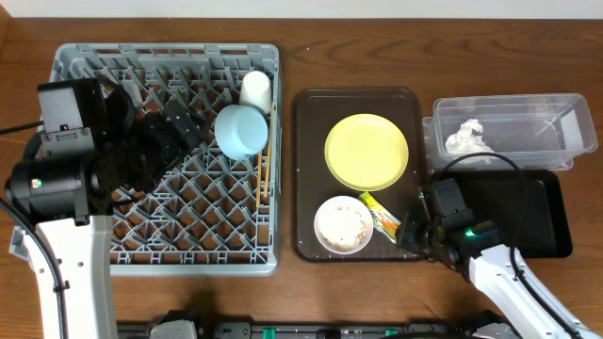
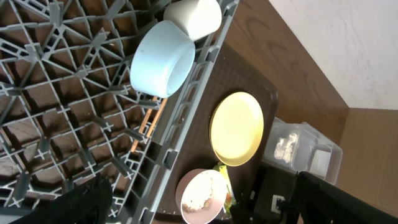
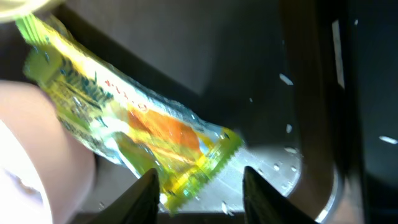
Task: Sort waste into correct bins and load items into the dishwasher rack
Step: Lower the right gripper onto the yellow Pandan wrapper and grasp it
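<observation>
The green-and-yellow snack wrapper (image 1: 381, 217) (image 3: 130, 124) lies on the brown tray next to the white bowl (image 1: 343, 224), which holds rice-like scraps. My right gripper (image 1: 410, 231) (image 3: 199, 174) is low over the wrapper's near end. Its fingers stand apart, one on each side of the wrapper's crimped corner. The yellow plate (image 1: 366, 151) rests on the same tray. Inside the grey dishwasher rack (image 1: 170, 49) are the light blue bowl (image 1: 240, 130), the white cup (image 1: 255, 89) and the chopsticks (image 1: 265, 169). My left gripper (image 1: 184, 132) hangs wide open over the rack, holding nothing.
The brown serving tray (image 1: 306, 169) sits between the rack and the bins. A clear tub (image 1: 556, 141) at the back right holds the crumpled napkin (image 1: 464, 137). The black tray (image 1: 546, 217) lies in front of it, beside my right arm.
</observation>
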{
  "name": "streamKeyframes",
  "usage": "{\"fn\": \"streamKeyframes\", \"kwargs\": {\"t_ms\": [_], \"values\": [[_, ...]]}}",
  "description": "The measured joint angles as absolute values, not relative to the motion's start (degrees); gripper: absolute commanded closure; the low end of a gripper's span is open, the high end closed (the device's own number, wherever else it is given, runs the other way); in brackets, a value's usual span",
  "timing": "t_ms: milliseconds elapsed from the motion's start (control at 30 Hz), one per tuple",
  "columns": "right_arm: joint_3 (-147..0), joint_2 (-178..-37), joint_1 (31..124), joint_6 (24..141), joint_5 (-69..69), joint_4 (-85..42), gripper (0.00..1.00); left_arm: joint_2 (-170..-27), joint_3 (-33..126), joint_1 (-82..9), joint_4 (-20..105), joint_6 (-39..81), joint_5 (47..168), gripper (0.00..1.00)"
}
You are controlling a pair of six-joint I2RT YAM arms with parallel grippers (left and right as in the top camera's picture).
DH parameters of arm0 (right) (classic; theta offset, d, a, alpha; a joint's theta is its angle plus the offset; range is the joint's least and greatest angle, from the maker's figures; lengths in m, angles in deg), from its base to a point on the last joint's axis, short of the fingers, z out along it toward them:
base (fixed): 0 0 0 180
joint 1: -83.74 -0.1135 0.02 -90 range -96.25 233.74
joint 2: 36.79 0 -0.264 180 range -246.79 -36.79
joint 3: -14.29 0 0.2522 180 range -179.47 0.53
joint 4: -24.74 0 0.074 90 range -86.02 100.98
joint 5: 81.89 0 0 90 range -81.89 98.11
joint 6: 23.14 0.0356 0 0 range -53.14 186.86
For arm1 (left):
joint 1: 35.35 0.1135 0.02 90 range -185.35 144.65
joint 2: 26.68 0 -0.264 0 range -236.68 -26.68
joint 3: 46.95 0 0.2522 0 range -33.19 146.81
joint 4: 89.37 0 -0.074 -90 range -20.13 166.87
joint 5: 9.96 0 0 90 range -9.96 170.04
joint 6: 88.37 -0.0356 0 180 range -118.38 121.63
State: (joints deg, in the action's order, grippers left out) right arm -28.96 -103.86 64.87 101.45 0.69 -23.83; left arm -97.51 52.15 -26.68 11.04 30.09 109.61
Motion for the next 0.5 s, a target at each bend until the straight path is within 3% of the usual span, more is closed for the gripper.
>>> {"fn": "streamKeyframes", "kwargs": {"t_ms": [167,500], "values": [[-33.4,-103.9,64.9,91.3,0.7,-30.1,0.51,-97.5,52.1,-26.7,11.0,30.1,109.6,0.05],[-38.4,-103.9,64.7,72.6,0.7,-32.5,0.59,-97.5,52.1,-26.7,11.0,30.1,109.6,0.05]]}}
